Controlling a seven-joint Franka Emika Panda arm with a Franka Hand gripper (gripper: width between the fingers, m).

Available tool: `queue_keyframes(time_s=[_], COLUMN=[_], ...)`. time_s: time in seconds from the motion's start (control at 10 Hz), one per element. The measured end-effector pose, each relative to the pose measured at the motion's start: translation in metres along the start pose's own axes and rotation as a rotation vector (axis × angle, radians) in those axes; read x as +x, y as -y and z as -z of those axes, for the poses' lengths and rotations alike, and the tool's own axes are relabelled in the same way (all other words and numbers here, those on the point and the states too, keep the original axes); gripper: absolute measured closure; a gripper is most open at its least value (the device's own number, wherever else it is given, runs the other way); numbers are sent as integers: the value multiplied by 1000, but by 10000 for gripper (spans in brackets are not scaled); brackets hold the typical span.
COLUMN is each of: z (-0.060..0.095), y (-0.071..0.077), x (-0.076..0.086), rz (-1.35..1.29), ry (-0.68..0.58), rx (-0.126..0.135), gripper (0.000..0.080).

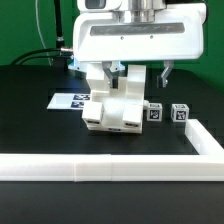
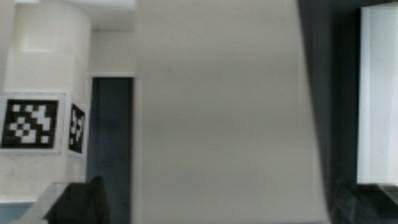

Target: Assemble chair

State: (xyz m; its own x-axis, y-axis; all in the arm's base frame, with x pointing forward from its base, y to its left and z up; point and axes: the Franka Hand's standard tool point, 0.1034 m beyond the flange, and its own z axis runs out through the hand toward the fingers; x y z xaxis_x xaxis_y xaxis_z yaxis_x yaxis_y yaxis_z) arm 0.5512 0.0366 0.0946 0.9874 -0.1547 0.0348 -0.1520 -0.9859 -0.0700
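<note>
The chair's white parts stand joined in a blocky stack at the table's middle. My gripper hangs straight over it, its fingers reaching down on either side of the top piece. In the wrist view a broad white part fills the space between the jaws of my gripper. The dark fingertips stand off from it with a dark gap on each side, so the gripper is open. A tagged chair part shows beside it. Two small tagged blocks lie toward the exterior view's right.
The long white border rail runs along the front and turns up the exterior view's right side. The marker board lies flat on the black table behind the stack, toward the exterior view's left. Black cables hang at the back.
</note>
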Motion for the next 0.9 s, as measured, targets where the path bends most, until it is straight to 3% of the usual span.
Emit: queue_keyframes(time_s=[0.3,0.7,0.8,0.9], z=[5,61,66,64], y=[2,10,10,9], x=[0,-9,-24,-26], rz=[0,-32,-77,-66], ry=[15,47,43,48], rx=[4,40,41,41], gripper=[151,151,151,151])
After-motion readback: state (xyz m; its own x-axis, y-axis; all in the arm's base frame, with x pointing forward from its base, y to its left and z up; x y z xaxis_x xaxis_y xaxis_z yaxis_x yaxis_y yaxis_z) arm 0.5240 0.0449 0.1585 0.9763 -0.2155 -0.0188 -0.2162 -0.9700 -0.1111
